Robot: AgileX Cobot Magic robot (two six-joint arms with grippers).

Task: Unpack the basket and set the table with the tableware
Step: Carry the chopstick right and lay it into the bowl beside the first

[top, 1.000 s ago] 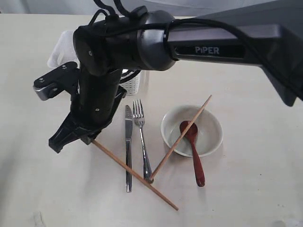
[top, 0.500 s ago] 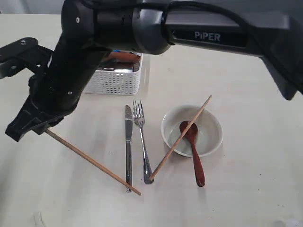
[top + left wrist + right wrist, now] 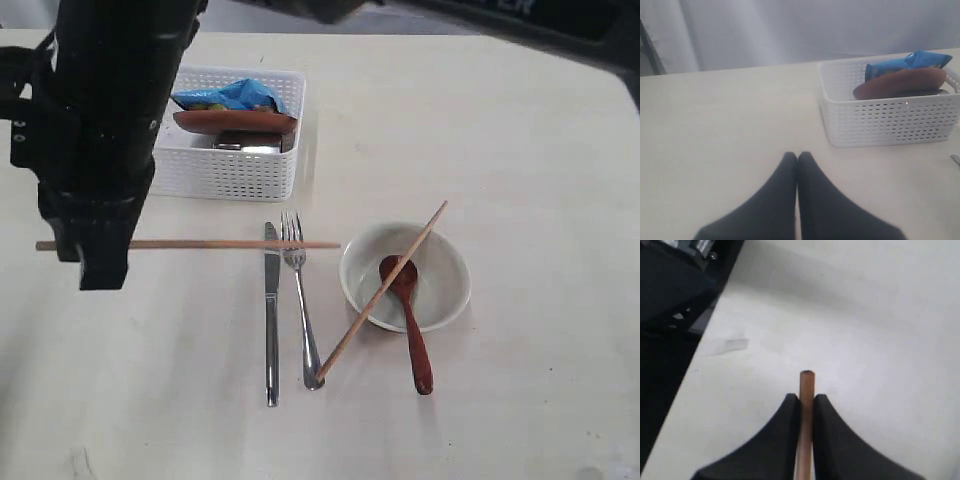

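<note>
Right hand [image 3: 805, 398]: clamped on a chopstick [image 3: 220, 244], held level at the 6 o'clock side of the basket [image 3: 230, 175], crossing the tops of the knife [image 3: 271, 310] and fork [image 3: 300, 300].
Left hand [image 3: 797, 161]: fingers pressed together, empty, near the basket.
Basket: on the worktop [image 3: 520, 150], at the 10 o'clock of the bowl [image 3: 445, 290]; holds the wooden plate [image 3: 235, 121] and blue packet [image 3: 230, 96].
Knife, fork: side by side at the bowl's 9 o'clock.
Bowl: spoon [image 3: 412, 330] inside, handle out toward 6 o'clock; second chopstick [image 3: 385, 290] lies across its rim.
</note>
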